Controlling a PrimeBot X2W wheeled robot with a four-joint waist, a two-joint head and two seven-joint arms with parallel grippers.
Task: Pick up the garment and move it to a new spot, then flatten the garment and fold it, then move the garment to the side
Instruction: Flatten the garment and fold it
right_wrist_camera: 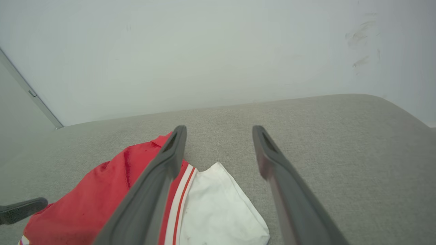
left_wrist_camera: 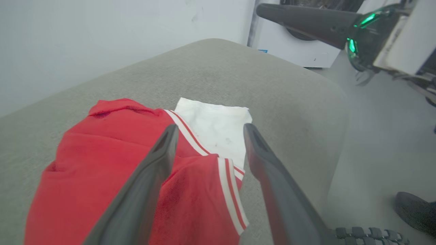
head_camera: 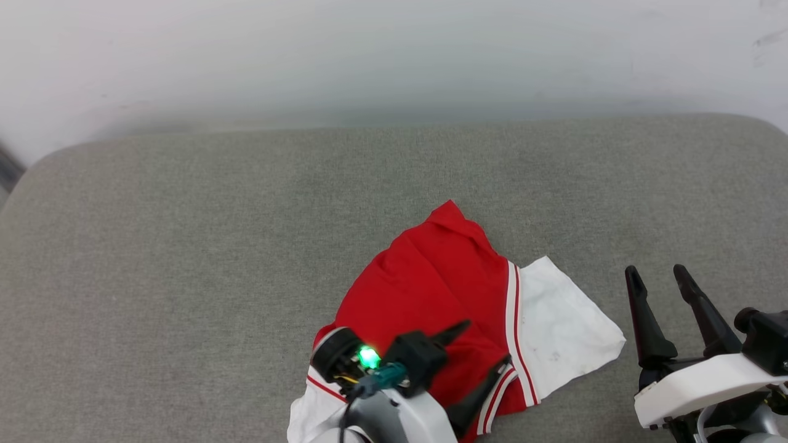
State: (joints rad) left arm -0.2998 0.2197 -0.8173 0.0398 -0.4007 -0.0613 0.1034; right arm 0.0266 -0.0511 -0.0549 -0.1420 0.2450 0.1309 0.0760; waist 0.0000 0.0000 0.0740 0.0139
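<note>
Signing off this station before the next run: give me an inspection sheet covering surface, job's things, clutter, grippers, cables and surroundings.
Surface: grey fabric pad, rounded corners.
Job's things: garment crumpled, plain red side up, one white sleeve spread toward the robot's right.
Clutter: nothing seen.
Grippers: left gripper open over the garment, holding nothing; right gripper open beside it, empty.
Cables: short wires at the left wrist.
Surroundings: pale wall; white unit past the pad.

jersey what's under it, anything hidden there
The jersey lies crumpled on the grey cushion, which shows all around it. Its folds cover what is beneath, so anything under them cannot be seen.
</note>
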